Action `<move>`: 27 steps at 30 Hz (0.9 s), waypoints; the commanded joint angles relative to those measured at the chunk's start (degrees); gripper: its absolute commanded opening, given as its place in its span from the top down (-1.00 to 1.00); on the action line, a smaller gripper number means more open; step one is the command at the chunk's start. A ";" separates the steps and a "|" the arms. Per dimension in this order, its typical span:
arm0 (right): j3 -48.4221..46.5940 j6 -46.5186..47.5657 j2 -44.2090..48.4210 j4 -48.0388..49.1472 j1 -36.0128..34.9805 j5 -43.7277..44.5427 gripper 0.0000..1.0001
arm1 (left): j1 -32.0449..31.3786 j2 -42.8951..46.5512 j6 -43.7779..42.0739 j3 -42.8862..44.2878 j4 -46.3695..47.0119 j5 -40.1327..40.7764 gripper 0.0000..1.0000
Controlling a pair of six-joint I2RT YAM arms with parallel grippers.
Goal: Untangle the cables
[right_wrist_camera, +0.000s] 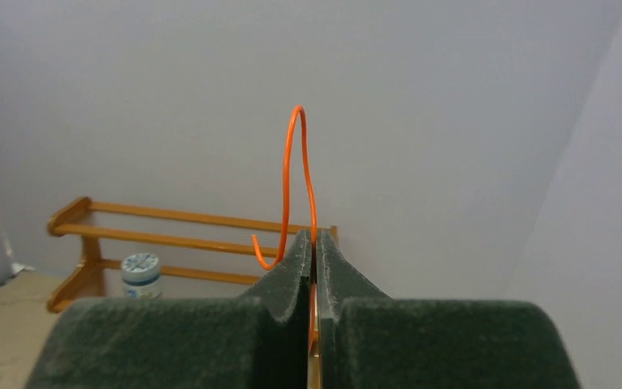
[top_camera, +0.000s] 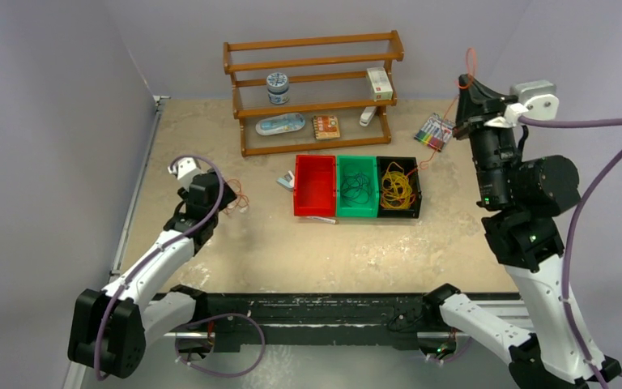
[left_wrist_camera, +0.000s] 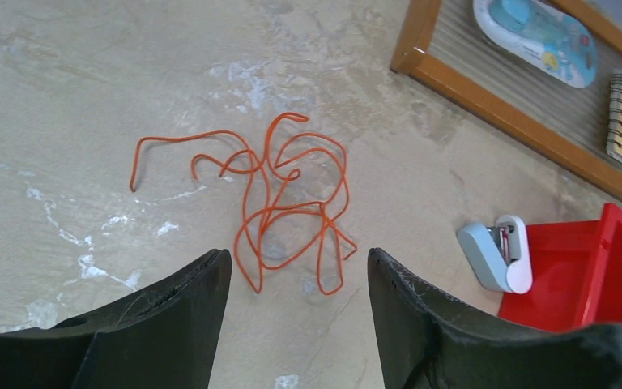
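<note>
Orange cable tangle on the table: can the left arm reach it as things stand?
Likely yes: the left gripper hangs open just above the orange cable tangle, with nothing lying between them.

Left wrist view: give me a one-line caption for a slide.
Left gripper, jaws apart and empty, hovers above a loose orange cable tangle lying on the table beside the red bin.

Three bins are set side by side at the centre of the frame: a red bin [top_camera: 314, 190], a green bin [top_camera: 357, 213] containing dark green cables [top_camera: 357, 186], and a black bin [top_camera: 398, 214] containing yellow cables [top_camera: 397, 186]. The right gripper [top_camera: 464, 83] is positioned high at the upper right, with an orange cable [top_camera: 471, 58] looped above its tip and trailing down toward the black bin. The left gripper [top_camera: 228, 199] is positioned low at the centre left, beside a small orange tangle [top_camera: 241, 194].
</note>
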State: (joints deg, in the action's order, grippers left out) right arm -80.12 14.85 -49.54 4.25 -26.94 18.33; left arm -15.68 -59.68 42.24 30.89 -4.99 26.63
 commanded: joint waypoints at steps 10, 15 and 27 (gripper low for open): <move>-4.70 -6.19 -2.95 3.65 0.23 -15.77 1.00 | -0.12 7.33 -7.00 4.05 8.13 -16.52 -0.25; -6.14 -8.57 -4.47 4.88 0.24 -19.65 1.00 | -0.43 8.00 -8.42 5.83 12.17 -24.53 -0.26; -9.47 -17.47 -12.28 8.07 0.22 -31.02 1.00 | -3.69 4.33 -8.92 9.45 21.87 -38.67 -0.25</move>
State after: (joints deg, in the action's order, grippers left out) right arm -87.79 2.20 -59.35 7.94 -26.94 -7.33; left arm -17.91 -54.24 34.98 36.25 10.61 -6.90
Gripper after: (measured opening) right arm 0.008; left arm 0.627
